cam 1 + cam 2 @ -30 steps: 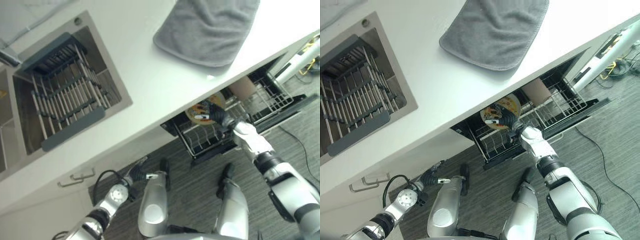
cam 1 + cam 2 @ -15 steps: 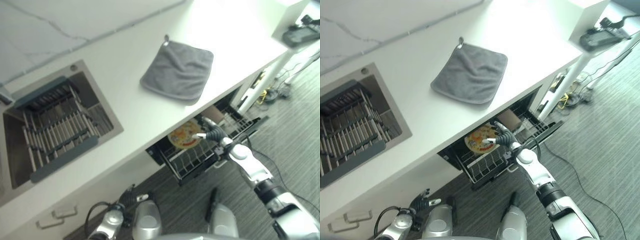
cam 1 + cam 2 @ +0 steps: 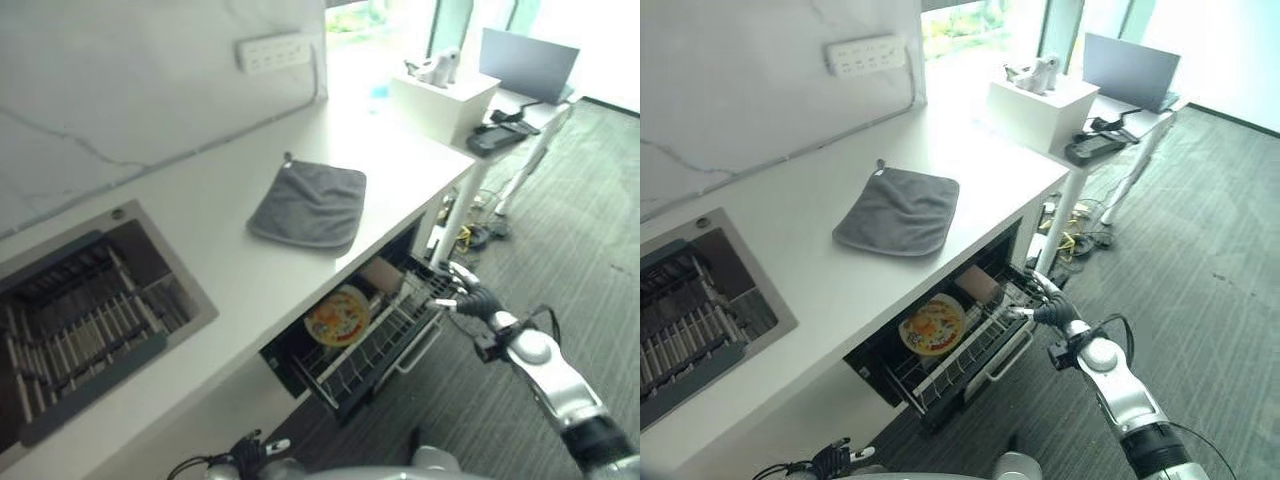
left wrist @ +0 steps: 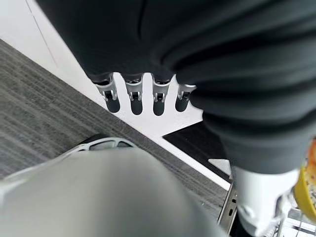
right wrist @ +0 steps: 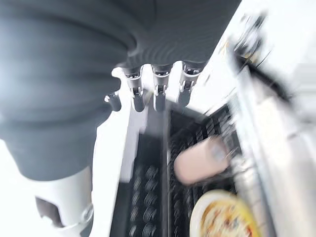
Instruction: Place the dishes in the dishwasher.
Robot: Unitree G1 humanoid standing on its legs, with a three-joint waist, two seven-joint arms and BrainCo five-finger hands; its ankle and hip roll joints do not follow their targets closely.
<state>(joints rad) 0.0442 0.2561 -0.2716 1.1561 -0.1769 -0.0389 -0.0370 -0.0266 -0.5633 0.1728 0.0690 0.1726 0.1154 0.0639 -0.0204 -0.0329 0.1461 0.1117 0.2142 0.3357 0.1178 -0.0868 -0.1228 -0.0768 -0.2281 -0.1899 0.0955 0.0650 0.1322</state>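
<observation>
We are judging the loading nearly done: the round yellow patterned plate [image 3: 337, 315] is standing in the pulled-out wire dishwasher rack [image 3: 375, 350], left of a pinkish-beige cup [image 3: 380, 276]. Our right hand [image 3: 470, 297] is hovering just right of the rack, fingers [image 5: 157, 94] relaxed, grasping nothing. Our left hand [image 4: 143, 94] is hanging low, fingers straight. The white surface [image 3: 220, 270] is carrying a grey cloth [image 3: 310, 205], no dishes.

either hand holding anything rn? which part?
Nothing is held. The right hand is open by the front edge of the dishwasher rack, off the plate standing in it. The left hand hangs open over the floor.

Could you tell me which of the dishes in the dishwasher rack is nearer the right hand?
The pink cup; the yellow plate stands further from the right hand.
</observation>
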